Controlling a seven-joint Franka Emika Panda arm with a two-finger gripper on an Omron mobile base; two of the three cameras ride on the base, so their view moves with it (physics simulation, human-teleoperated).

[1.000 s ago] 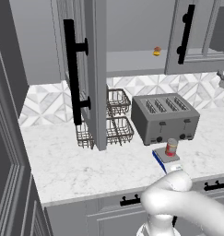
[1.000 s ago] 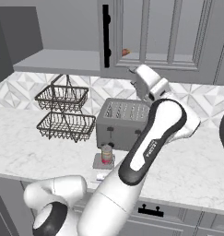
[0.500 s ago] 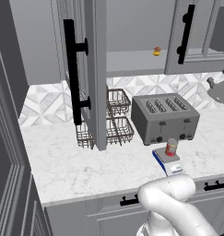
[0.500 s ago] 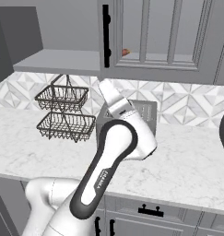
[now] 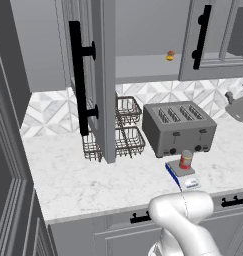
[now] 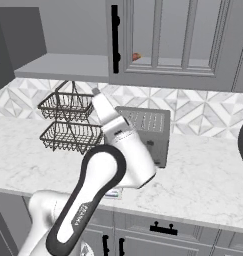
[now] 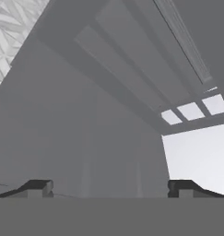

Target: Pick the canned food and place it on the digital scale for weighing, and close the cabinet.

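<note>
The canned food (image 5: 185,160) stands upright on the digital scale (image 5: 183,176) at the front edge of the marble counter (image 5: 73,185), just before the grey toaster (image 5: 179,128), so the weighing half of the job looks finished and the closing of the cabinet (image 5: 104,80) is judged to be the step in hand. In the hand view the pincer (image 7: 111,188) has its two dark fingertips (image 7: 37,187) set wide apart with nothing between them, and it is angled up at grey panelled surfaces with a patch of tiled backsplash at one corner. In the left base view the hand appears at the far right edge, level with the toaster's top; the can and scale lie below it and nearer the counter's front, well apart from the fingers. The cabinet's left door (image 5: 88,75) swings out edge-on over the wire basket rack (image 5: 120,135), its long black bar handle (image 5: 79,85) far across the counter from the pincer, on the other side of the toaster. A tiny orange-yellow item (image 5: 170,55) sits on the inner shelf, above the hand. The next move, by this reading, calls for carrying the empty pincer across to that open door, getting behind its outer face or handle, and pushing it flush without brushing the can off the scale.
</note>
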